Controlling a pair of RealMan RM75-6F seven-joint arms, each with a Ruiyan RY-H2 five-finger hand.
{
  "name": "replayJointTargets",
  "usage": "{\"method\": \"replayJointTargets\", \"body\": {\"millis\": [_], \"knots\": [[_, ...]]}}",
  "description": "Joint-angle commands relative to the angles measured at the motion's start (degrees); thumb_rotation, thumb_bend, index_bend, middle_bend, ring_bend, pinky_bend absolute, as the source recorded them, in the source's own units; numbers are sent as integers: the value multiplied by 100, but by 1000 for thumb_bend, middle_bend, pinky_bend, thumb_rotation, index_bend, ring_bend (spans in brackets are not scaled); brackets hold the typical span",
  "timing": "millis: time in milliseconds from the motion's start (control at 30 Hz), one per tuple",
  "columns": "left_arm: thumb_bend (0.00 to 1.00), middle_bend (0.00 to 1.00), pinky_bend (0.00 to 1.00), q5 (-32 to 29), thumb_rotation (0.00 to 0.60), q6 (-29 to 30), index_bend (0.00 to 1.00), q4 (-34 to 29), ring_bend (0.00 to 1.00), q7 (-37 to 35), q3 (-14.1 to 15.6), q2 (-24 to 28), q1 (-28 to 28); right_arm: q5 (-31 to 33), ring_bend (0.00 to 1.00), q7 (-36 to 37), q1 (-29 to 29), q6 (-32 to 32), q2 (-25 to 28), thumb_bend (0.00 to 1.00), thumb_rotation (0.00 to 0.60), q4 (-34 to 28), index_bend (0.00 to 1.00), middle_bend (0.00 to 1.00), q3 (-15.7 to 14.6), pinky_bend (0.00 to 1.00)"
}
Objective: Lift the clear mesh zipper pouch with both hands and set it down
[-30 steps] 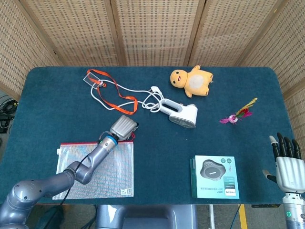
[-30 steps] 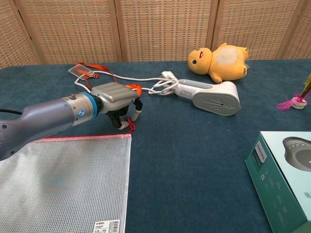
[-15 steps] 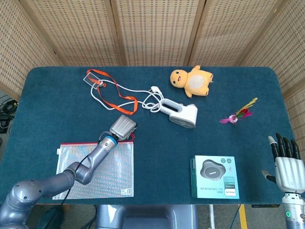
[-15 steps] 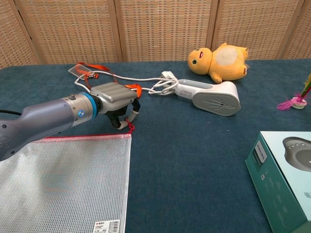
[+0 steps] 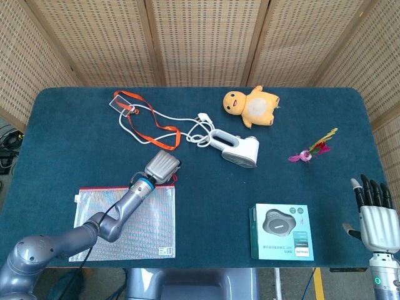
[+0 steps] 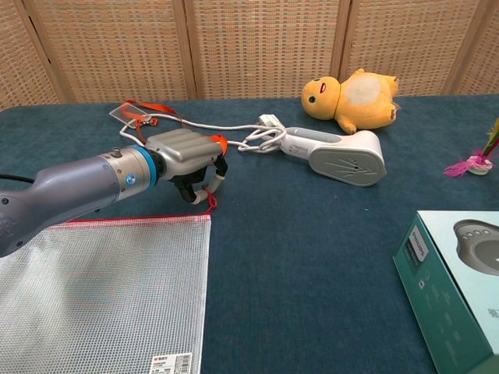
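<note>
A table (image 5: 75,119) covered in dark blue-green cloth is seen from above and from the front. Behind it, a folding screen (image 5: 206,37) of woven tan panels in light wood frames is set up. At the left edge, black cables (image 5: 7,153) are seen on a pale floor. Everything is evenly and brightly lit

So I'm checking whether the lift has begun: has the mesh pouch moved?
No. The mesh pouch lies flat, its corner the same way from the teal box.
</note>
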Motion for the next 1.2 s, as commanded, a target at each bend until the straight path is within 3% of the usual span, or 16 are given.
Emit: {"method": "replayJointTargets", "body": {"millis": [33,300,500,667,833,933,1100,1200], "knots": [[862,1000,963,109,600,133,823,-70,904,-89,8,60,21,-8,0,0,9,-16,0,0,600,0,53,0,-6,0],[867,1000,966,378,600,460,838,-636,904,-277,-22,480,56,-133,0,15,274,-284,131,0,600,-278,64,0,85,0],[867,1000,973,520,600,817,838,-1679,904,-25,-134,1078,81,181,0,272,1348,-1937,949,0,600,-1423,64,11,493,0],[867,1000,973,490,600,1008,838,-2246,904,222,-255,1327,79,840,63,924,2221,-3322,1179,0,600,-1628,83,177,840,42],[881,1000,973,551,600,1114,838,-2712,904,228,-374,1533,21,1160,364,1379,2912,-4072,777,0,600,-1228,124,412,1055,552],[881,1000,973,569,600,1145,838,-2796,904,346,-422,1585,-40,1425,551,1663,3189,-4440,610,0,600,-1091,143,555,1117,740],[881,1000,973,436,600,1125,838,-2918,904,487,-516,1580,-124,1919,758,2027,3555,-4878,345,0,600,-893,188,725,1223,966],[891,1000,973,358,600,1134,838,-2967,904,624,-571,1488,-213,2937,813,2288,4077,-5524,74,0,600,-749,204,773,1230,1000]]}}
